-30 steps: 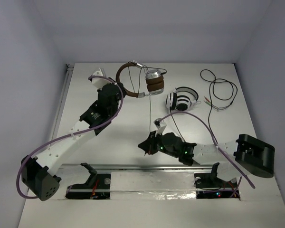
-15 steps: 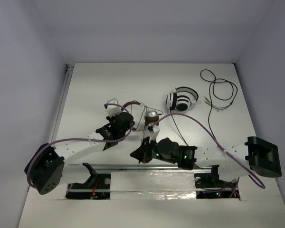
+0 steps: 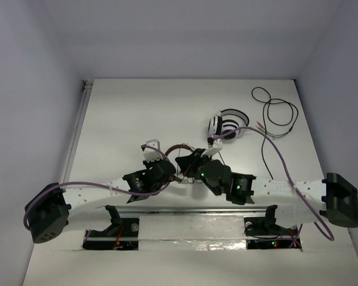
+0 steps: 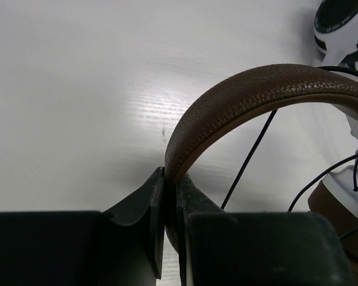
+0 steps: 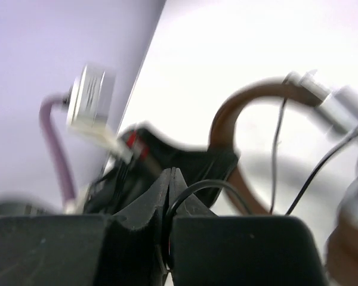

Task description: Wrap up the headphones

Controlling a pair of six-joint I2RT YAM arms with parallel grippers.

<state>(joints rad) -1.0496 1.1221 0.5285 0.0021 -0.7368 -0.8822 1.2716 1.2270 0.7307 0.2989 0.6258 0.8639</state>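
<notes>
The headphones (image 3: 180,148) sit near the table's front middle, mostly hidden between my two grippers. My left gripper (image 3: 168,169) is shut on the brown headband (image 4: 256,89); in the left wrist view the gripper (image 4: 170,179) clamps the band's middle. A silver earcup with a brown pad (image 4: 340,199) hangs at the right. My right gripper (image 3: 186,162) is just right of the left one. It is shut on the thin black cable (image 5: 209,186), shown in the right wrist view (image 5: 172,177), with the headband (image 5: 227,119) and earcup (image 5: 340,104) behind, blurred.
White-and-black striped headphones (image 3: 227,125) lie just behind my right gripper, also in the left wrist view (image 4: 340,24). A loose black cable (image 3: 277,113) lies at the back right. Both arms stretch along the table's front edge (image 3: 185,210).
My left gripper has carried the headphones from the back of the table toward the front middle. My right gripper, holding the cable, has moved back and up, close against the left one.
</notes>
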